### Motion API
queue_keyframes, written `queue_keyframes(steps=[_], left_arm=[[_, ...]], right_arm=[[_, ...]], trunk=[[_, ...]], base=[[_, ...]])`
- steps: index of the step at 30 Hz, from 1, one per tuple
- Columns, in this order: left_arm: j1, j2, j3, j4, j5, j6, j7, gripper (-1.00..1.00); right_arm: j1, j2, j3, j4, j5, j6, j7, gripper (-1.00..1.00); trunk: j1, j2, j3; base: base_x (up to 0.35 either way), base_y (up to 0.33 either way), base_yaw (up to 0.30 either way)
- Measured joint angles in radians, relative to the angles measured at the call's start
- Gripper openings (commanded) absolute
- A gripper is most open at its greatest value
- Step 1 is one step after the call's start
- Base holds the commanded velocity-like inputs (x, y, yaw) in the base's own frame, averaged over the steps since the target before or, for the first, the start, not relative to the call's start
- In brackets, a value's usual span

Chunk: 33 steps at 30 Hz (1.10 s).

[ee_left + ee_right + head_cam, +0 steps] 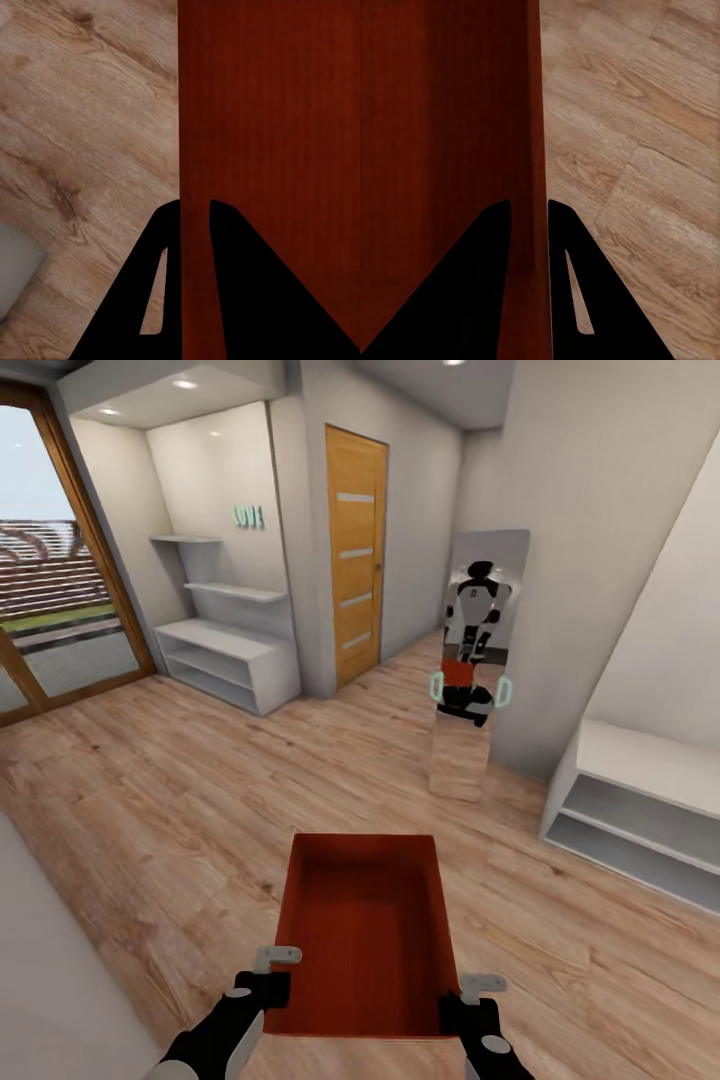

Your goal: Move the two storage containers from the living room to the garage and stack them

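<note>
Our left gripper (268,975) has its fingers (161,255) clamped on the near left wall of the bin (365,930), one finger on each side of the wall. Our right gripper (470,1000) grips the near right wall the same way, its fingers (562,255) straddling that thin wall. In both wrist views the wall runs straight out between the two dark fingers.

We count one bin, held in the air between our two arms, above the wood floor (150,810). It is orange-red, rectangular and open-topped, with smooth plain walls. Its long axis points straight ahead, away from us, with the short far wall toward the mirror (478,660). The open top faces up and the bin sits level.

The floor is light wood plank with visible grain. Ahead we see one tall mirror leaning against the wall, one wooden door (355,555) with pale horizontal strips, and a glass door (60,610) in a wood frame at the left. Two white shelf units stand by the walls, one (225,650) beside the glass door and one (640,810) at the right.
</note>
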Motion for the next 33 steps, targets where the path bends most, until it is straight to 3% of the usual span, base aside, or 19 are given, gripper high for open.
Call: queue_keyframes(steps=[33], left_arm=[[0.000, -0.001, 0.000, 0.000, 0.000, 0.001, 0.001, -1.00]], right_arm=[[0.000, -0.001, 0.000, 0.000, 0.000, 0.001, 0.002, -1.00]], trunk=[[0.000, 0.000, 0.000]], base=[[0.336, 0.000, 0.000]])
